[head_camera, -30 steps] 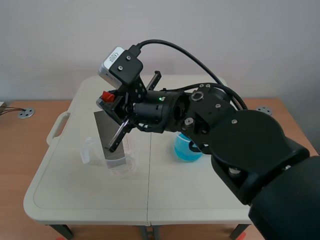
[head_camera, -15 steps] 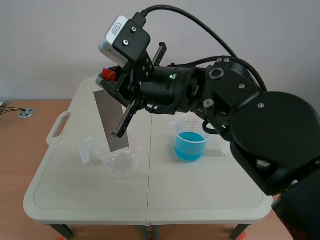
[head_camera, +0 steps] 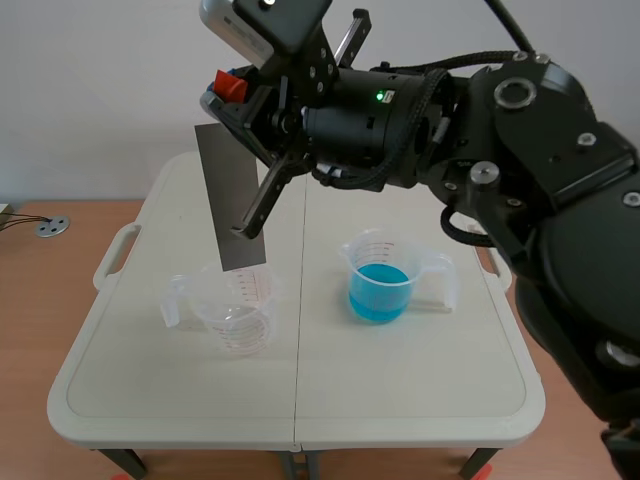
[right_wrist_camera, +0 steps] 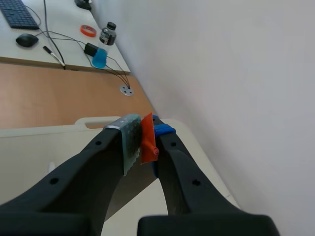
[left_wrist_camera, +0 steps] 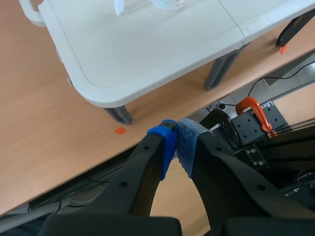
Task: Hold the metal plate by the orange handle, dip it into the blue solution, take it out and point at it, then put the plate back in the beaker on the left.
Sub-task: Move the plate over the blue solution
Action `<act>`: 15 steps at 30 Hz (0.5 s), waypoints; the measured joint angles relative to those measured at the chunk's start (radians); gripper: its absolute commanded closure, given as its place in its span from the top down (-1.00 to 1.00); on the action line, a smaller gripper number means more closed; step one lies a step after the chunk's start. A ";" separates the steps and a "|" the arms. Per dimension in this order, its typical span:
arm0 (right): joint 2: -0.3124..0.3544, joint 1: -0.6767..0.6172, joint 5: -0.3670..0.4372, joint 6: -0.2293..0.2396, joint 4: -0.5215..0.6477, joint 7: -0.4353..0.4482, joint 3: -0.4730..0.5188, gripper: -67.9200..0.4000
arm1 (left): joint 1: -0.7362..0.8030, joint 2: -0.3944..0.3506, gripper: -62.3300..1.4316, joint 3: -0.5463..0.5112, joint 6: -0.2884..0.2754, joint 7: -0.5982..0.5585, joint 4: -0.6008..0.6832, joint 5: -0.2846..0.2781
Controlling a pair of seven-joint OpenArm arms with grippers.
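The right pincer [head_camera: 232, 96], raised high over the left half of a pale folding surface [head_camera: 400, 390], is clamped on the small orange handle [head_camera: 230, 84] of a grey metal plate [head_camera: 232, 195]. The plate hangs from it, slightly tilted, with its lower edge at the mouth of an empty clear beaker [head_camera: 236, 312]. We cannot tell whether it is clear of the rim. To the right, apart from it, stands a second beaker [head_camera: 400, 262], partly filled with blue solution [head_camera: 378, 290]. The left pincer [left_wrist_camera: 176, 142] is closed on nothing, its blue pads meeting. It hangs off the near corner of the surface, above the floor.

We judge the carry to the blue solution to be the risky part. If the plate travels across too low, its bottom edge may catch either rim and tip a light plastic beaker, spilling the blue liquid. The grip is on a narrow tab at the very top, so the long plate could swing or twist between the pads and come down askew.

The surface is cream plastic with a seam down its middle. Under it is a wood-toned floor [head_camera: 30, 300] with a round metal socket [head_camera: 52, 227], and behind is a plain white wall [head_camera: 100, 80]. The right wrist view shows a further desk with a keyboard [right_wrist_camera: 19, 14], cables and a bottle of blue liquid [right_wrist_camera: 101, 49].
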 measured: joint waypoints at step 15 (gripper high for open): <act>0.098 -0.047 0.072 0.018 0.212 -0.119 0.142 -0.95 | 0.000 0.000 -0.91 0.000 0.000 0.000 0.000 0.000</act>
